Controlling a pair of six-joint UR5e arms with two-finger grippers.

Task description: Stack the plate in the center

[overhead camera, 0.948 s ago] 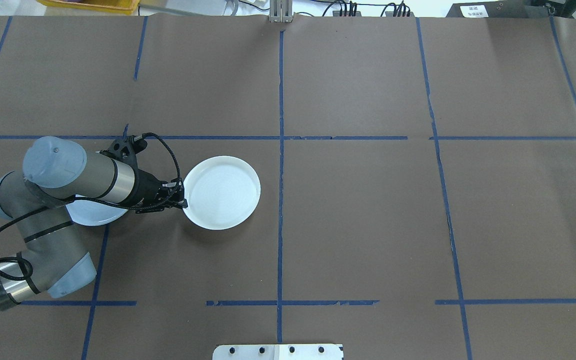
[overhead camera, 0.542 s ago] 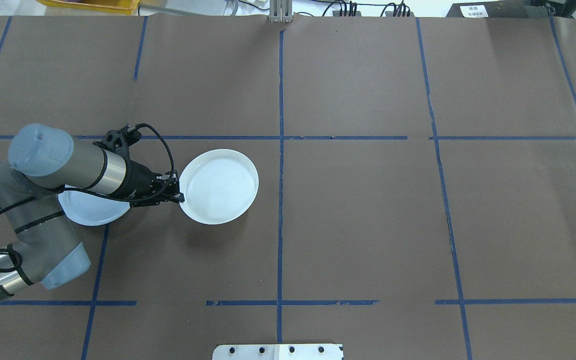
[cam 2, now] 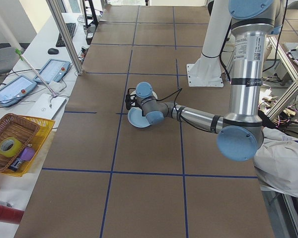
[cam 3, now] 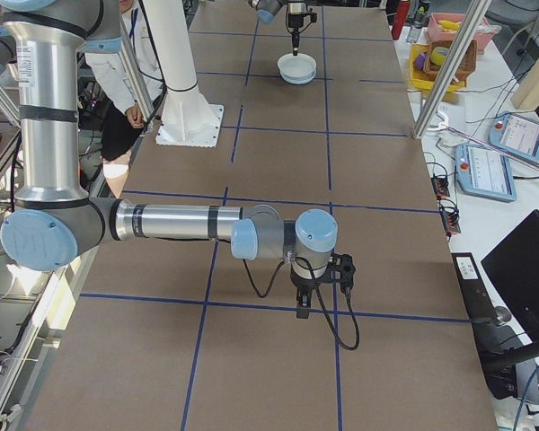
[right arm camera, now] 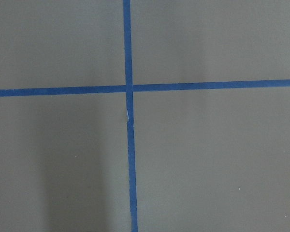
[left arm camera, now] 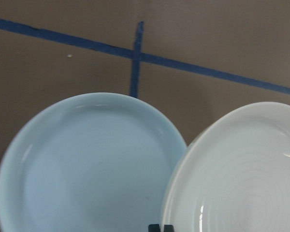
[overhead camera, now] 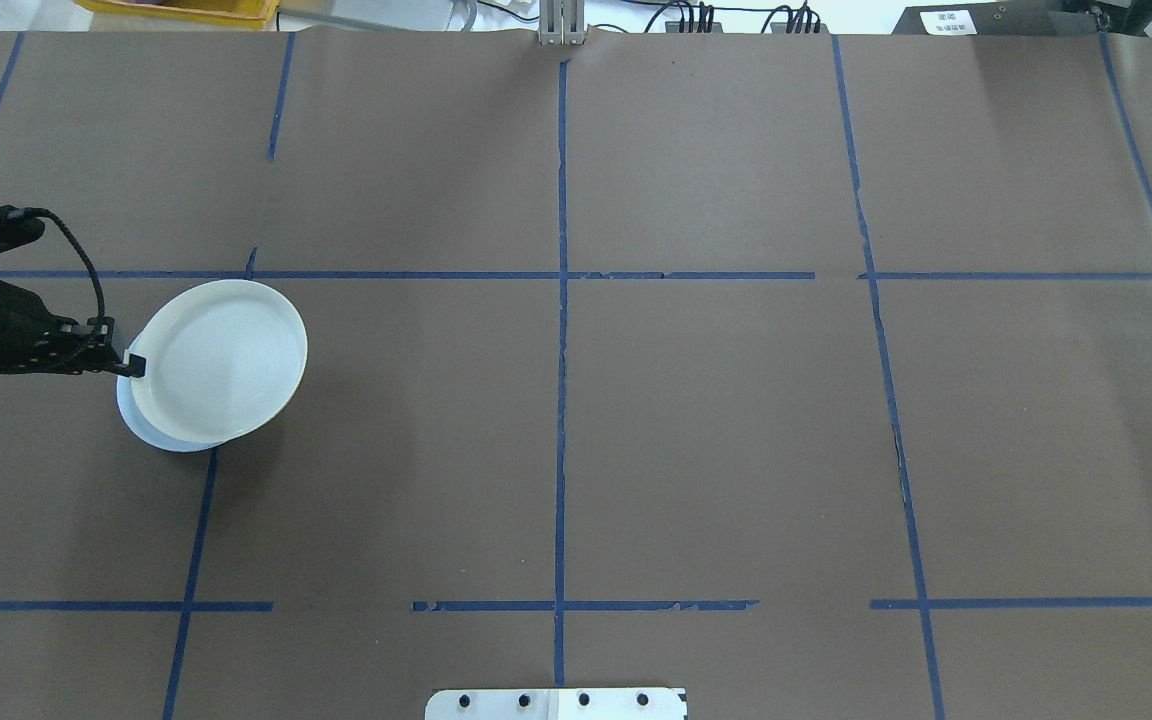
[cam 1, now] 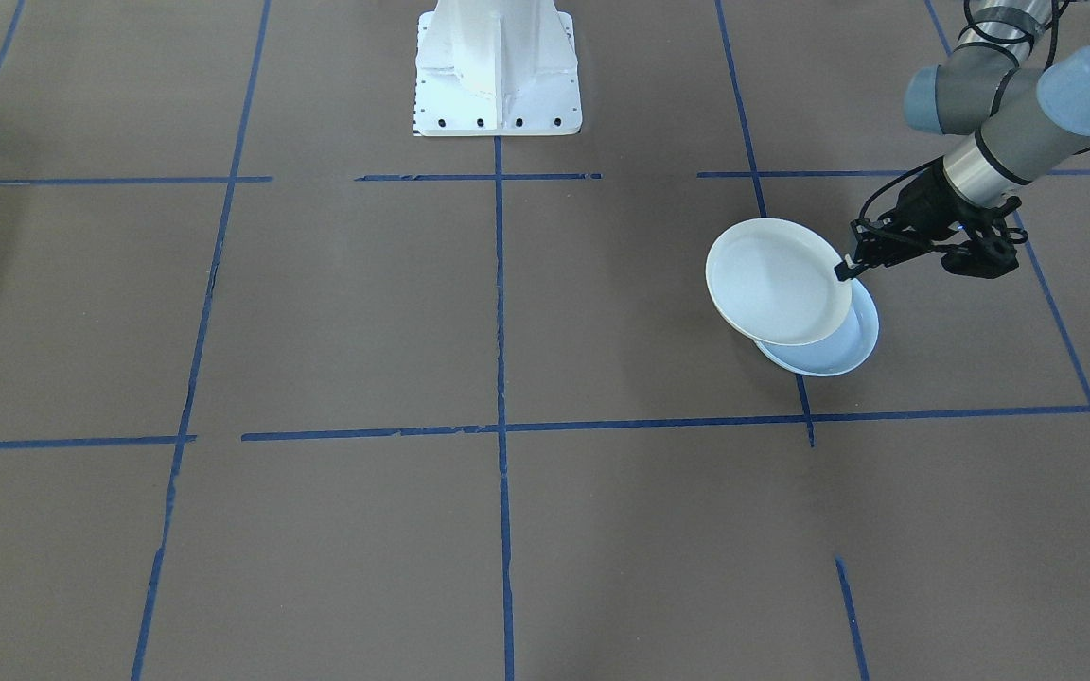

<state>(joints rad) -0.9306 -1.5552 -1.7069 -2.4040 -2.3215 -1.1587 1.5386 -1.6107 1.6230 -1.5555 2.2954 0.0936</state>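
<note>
The left pincer [overhead camera: 132,366], clamped on the ringed plate's [overhead camera: 221,360] rim, has carried it from nearer the tabletop's middle toward the left edge; it now hangs offset above the blue plate [overhead camera: 151,432], still unreleased. The right pincer is empty; whether it is open or shut cannot be told.

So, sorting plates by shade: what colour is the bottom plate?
Pale blue plate, clearest in the left wrist view.

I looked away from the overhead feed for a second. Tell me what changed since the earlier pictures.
The left claw, shut on the rim of the ringed white plate, carried it leftward, and it now hangs over the pale blue plate, covering most of it. The arm drew back to the view's edge. The blue plate stayed put on the brown table.
</note>
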